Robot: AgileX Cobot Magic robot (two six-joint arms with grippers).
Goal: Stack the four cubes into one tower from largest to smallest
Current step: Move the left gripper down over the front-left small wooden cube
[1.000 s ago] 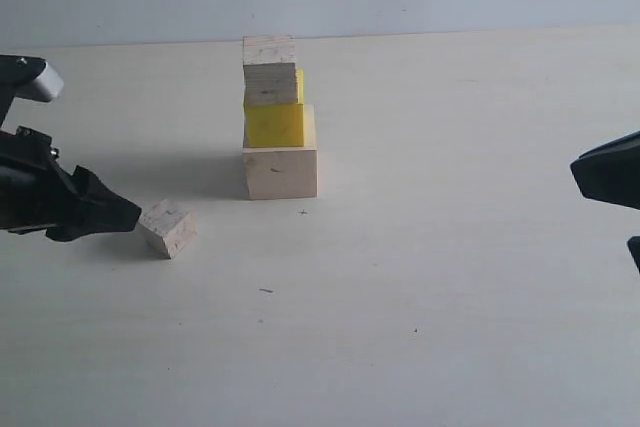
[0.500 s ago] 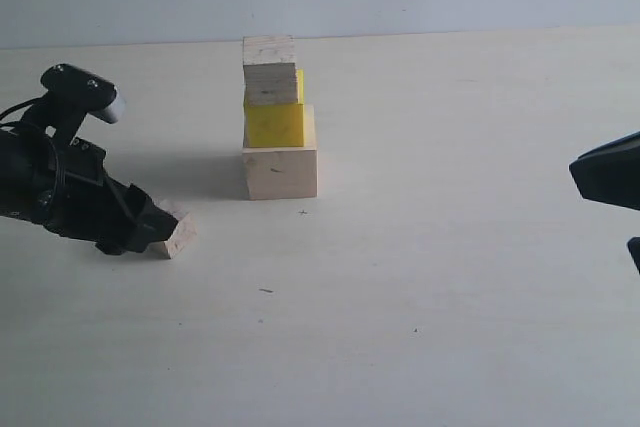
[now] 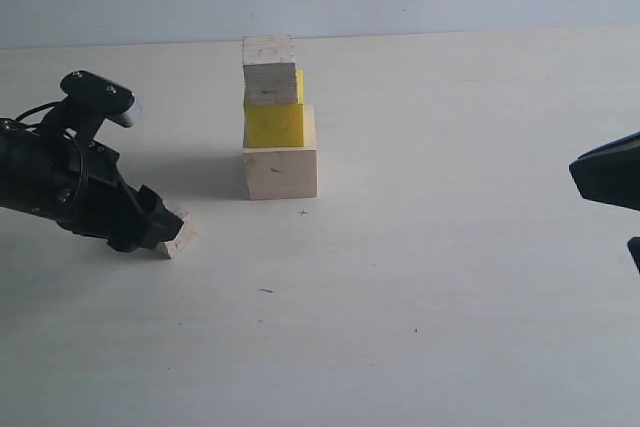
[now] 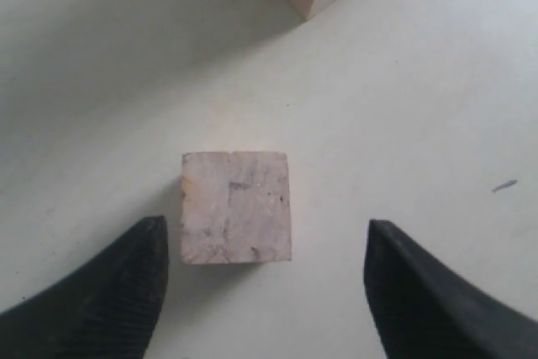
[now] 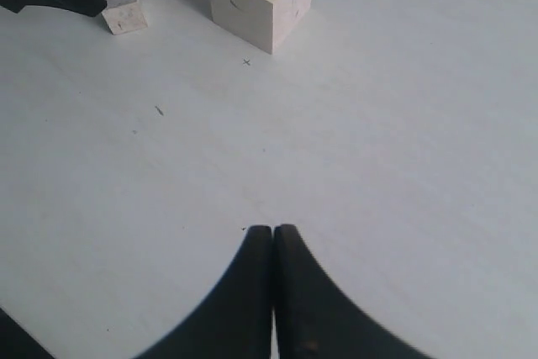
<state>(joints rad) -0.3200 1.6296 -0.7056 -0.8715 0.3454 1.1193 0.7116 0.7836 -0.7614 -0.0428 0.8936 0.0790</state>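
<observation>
The table (image 3: 450, 297) is viewed from its near edge, angled downward. The small cube (image 4: 236, 206) is seen close from above by left wrist, distantly by right wrist.

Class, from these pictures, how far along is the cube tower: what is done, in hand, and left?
Done: the large pale wooden cube carries the bright yellow cube and, above it, the mid-sized grainy wooden cube. In hand: the open left gripper flanks the small pale wooden cube on the table. Left: grasp it and set it on top.
</observation>
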